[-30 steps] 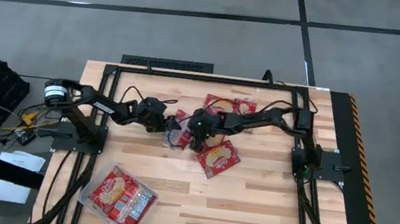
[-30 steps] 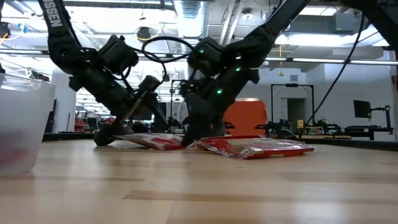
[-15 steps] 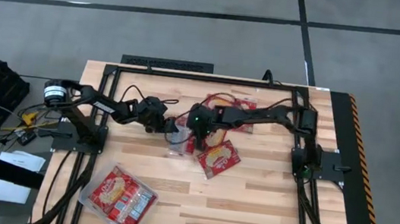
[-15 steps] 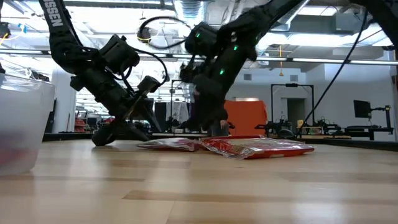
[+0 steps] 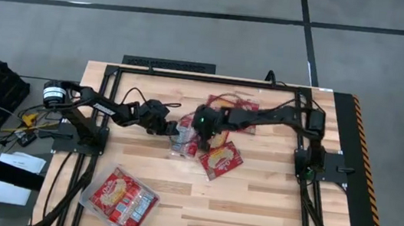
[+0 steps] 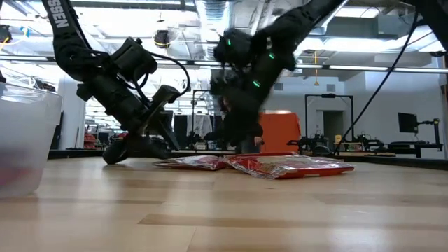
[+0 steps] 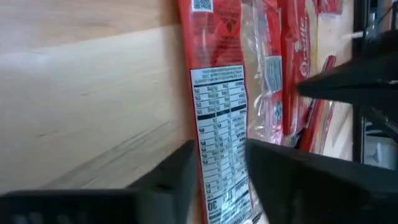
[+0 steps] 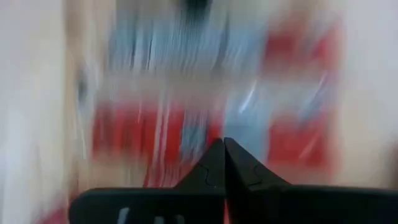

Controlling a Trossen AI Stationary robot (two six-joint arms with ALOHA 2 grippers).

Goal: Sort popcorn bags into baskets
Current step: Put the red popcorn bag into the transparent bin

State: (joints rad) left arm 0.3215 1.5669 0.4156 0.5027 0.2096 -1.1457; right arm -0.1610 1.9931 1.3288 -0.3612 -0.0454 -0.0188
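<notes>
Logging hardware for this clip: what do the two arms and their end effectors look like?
Both arms are dark, jointed links with loose black cables looping alongside. The left arm bears white lettering on an upper link; the right arm shows small green lights. The left end effector and right end effector have flat black fingers.

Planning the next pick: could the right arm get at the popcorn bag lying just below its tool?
Probably yes. That bag lies flat and uncovered beside the right tool, which is shut and empty.

Overhead, table-level and two close wrist cameras share the table (image 5: 252, 204) centre.
</notes>
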